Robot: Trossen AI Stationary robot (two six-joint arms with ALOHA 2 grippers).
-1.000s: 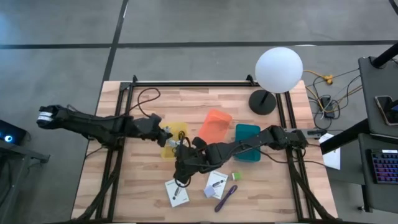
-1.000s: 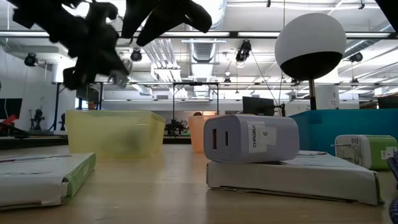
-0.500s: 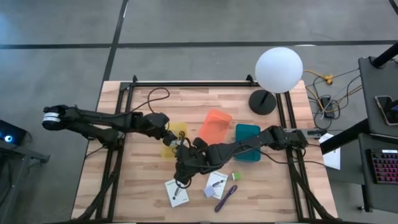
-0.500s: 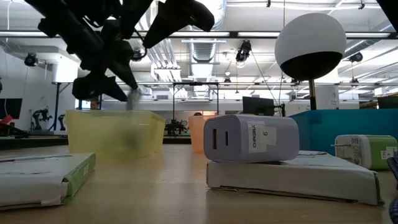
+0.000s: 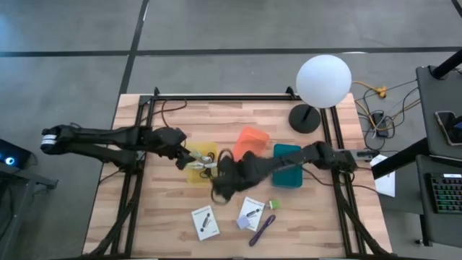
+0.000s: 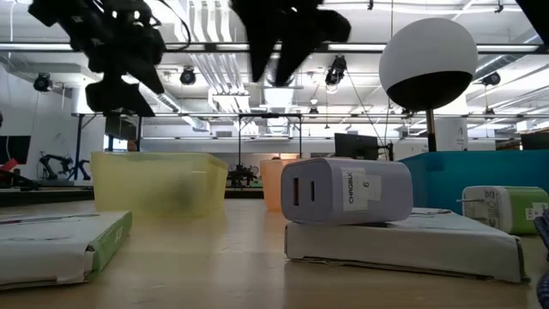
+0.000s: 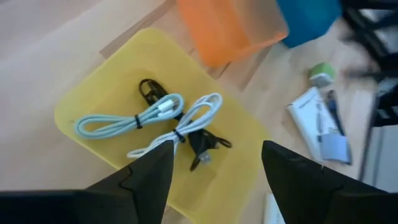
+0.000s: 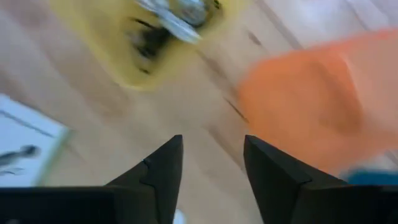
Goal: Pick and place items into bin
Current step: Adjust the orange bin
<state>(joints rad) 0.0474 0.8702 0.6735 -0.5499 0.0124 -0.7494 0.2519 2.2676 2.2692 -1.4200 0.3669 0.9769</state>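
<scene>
Left gripper [image 7: 211,171] over yellow bin [image 5: 200,163], fingers spread, empty; its cable [image 7: 186,124] now lies inside. Right gripper [image 5: 219,189] has moved away from the cards toward the bin, fingers apart, empty.

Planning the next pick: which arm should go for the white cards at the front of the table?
Probably the right. Its open, empty gripper hangs just behind the two white cards, while the left gripper is over the yellow bin, farther back.

A lab or workshop: exposed ceiling ducts [image 6: 257,64], concrete floor [image 5: 72,43], wooden table [image 5: 216,115]
</scene>
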